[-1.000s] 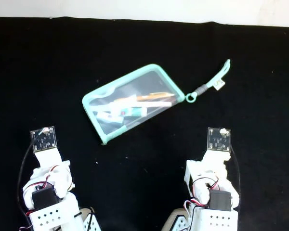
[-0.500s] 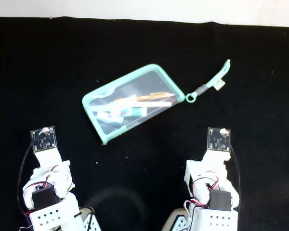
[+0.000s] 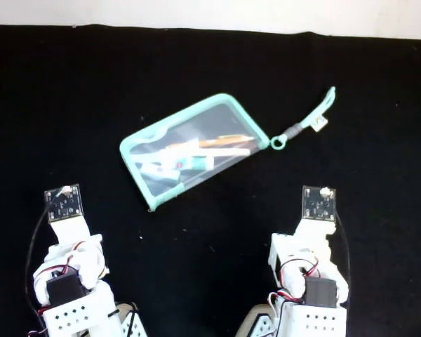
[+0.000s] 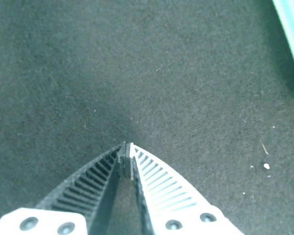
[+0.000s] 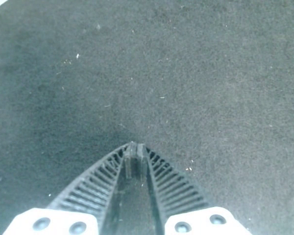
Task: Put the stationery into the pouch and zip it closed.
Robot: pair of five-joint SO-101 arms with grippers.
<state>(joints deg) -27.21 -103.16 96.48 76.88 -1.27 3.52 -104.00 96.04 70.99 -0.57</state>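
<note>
A clear pouch (image 3: 193,149) with a mint-green zip border lies tilted in the middle of the black table. Pens and other stationery (image 3: 196,156) show through its side. A grey pull and mint strap (image 3: 307,121) trail from its right corner. Both arms sit folded at the near edge, well short of the pouch. My left gripper (image 4: 126,146) is shut on nothing above bare cloth, with a strip of the pouch's edge (image 4: 290,36) in its view. My right gripper (image 5: 135,146) is also shut and holds nothing.
Black cloth (image 3: 70,105) covers the table up to a white strip (image 3: 196,14) at the back. The left arm's base (image 3: 74,295) and the right arm's base (image 3: 309,295) stand at the front edge.
</note>
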